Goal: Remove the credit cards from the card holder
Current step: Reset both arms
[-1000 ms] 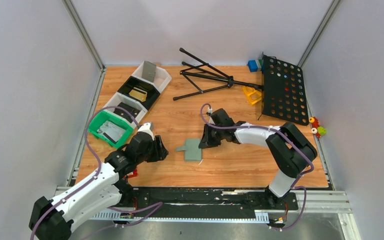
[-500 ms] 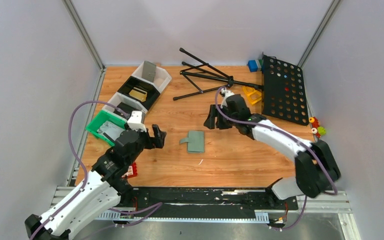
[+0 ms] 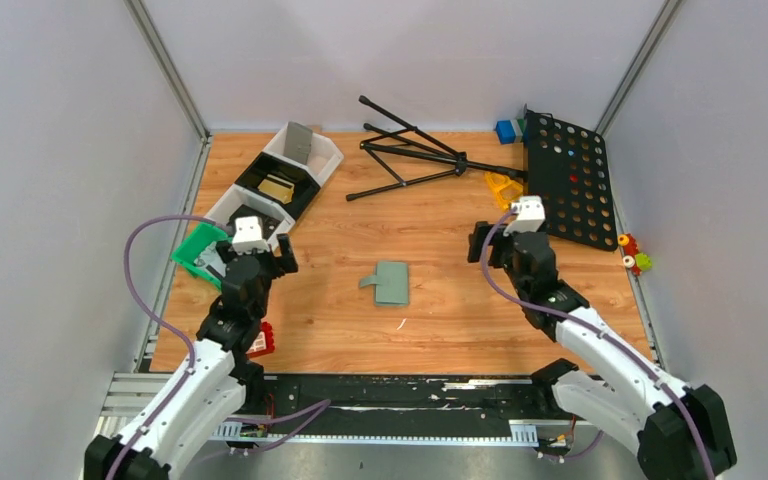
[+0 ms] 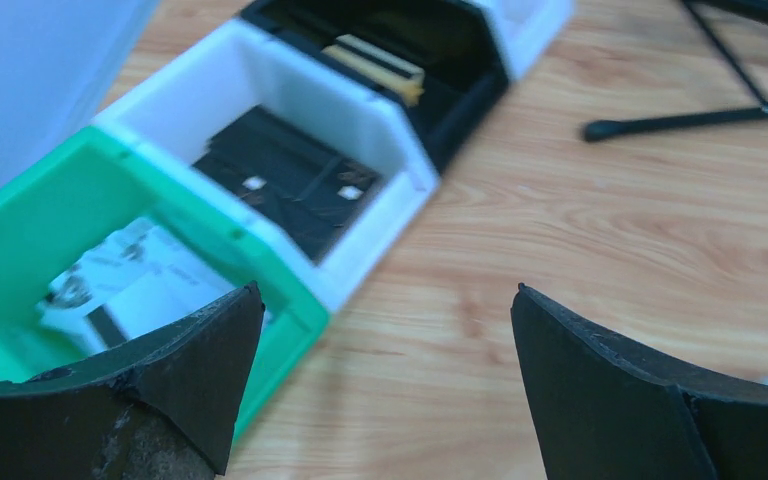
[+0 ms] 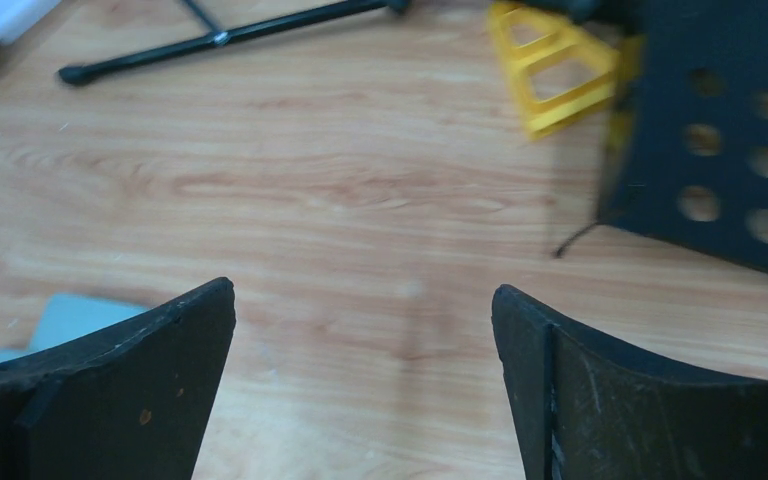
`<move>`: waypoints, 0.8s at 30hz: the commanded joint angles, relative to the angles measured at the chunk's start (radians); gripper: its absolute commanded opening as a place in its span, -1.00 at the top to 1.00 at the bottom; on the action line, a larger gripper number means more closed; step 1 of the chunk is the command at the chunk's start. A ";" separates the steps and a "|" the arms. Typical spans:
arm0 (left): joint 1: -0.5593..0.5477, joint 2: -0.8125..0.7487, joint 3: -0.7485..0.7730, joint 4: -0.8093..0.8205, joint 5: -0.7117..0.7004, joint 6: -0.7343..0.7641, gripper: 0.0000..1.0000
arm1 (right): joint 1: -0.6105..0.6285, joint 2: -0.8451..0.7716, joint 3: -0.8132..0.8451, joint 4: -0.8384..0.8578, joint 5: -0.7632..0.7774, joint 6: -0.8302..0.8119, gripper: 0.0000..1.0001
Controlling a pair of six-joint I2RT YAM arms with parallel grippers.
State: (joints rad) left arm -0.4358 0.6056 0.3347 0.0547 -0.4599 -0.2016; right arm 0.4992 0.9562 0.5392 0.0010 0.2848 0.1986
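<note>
left pincer (image 4: 382, 300) and right pincer (image 5: 362, 290) withdrawn, card holder (image 3: 392, 282) midway, seemingly folded

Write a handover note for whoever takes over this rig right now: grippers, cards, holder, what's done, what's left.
Left gripper: open, empty, beside the green tray.
Right gripper: open, empty, over bare table.
Card holder: lies flat mid-table, untouched by either arm.
Credit cards: whitish cards lie in the green tray.
Done: cards appear to be out.
Left: check the holder; whether any remain inside cannot be told.
</note>
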 commanded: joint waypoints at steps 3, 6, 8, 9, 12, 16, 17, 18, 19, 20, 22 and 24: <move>0.232 0.129 -0.057 0.244 0.102 0.023 -1.00 | -0.207 -0.096 -0.170 0.348 -0.013 -0.150 -1.00; 0.268 0.200 -0.070 0.338 0.086 0.076 -0.99 | -0.285 -0.027 -0.167 0.374 -0.040 -0.185 -1.00; 0.289 0.230 -0.099 0.415 0.100 0.121 -0.97 | -0.317 0.018 -0.168 0.391 -0.047 -0.194 -1.00; 0.301 0.243 -0.115 0.469 0.110 0.135 -0.96 | -0.327 0.031 -0.184 0.414 -0.049 -0.228 -1.00; 0.326 0.319 -0.176 0.632 0.141 0.150 -0.96 | -0.361 0.059 -0.256 0.575 -0.070 -0.264 -1.00; 0.329 0.483 -0.178 0.805 0.090 0.174 -0.95 | -0.384 0.172 -0.296 0.739 -0.152 -0.354 -1.00; 0.332 0.517 -0.176 0.852 0.099 0.178 -0.91 | -0.389 0.202 -0.291 0.750 -0.148 -0.347 -1.00; 0.333 0.537 -0.169 0.859 0.109 0.195 -0.88 | -0.398 0.227 -0.291 0.771 -0.147 -0.339 -1.00; 0.337 0.558 -0.172 0.883 0.113 0.196 -0.88 | -0.408 0.246 -0.297 0.801 -0.159 -0.341 -1.00; 0.341 0.591 -0.185 0.941 0.113 0.193 -0.88 | -0.416 0.257 -0.304 0.825 -0.173 -0.342 -1.00; 0.351 0.675 -0.207 1.067 0.132 0.194 -0.87 | -0.442 0.284 -0.308 0.863 -0.202 -0.333 -1.00; 0.351 0.723 -0.200 1.098 0.181 0.211 -0.81 | -0.473 0.324 -0.303 0.885 -0.226 -0.315 -1.00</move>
State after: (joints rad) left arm -0.0956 1.2518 0.1436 0.9165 -0.3344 -0.0357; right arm 0.0711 1.2358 0.2329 0.7136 0.1242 -0.1162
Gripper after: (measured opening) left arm 0.926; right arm 0.998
